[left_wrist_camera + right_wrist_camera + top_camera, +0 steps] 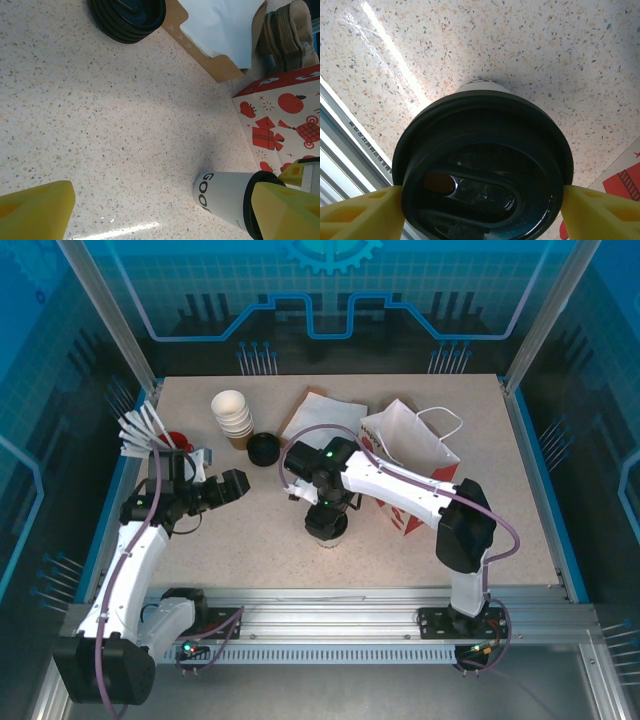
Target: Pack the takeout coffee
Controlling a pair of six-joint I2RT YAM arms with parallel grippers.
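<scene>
One takeout coffee [485, 150], beside one bag [410, 445], is seemingly clamped by the right gripper [482, 192]; the left gripper [238, 483] is held spread, empty.

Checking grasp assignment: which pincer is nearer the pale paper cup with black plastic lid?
Right. The right pincer straddles the lidded paper cup from above; the left pincer hangs open well to its left.
</scene>
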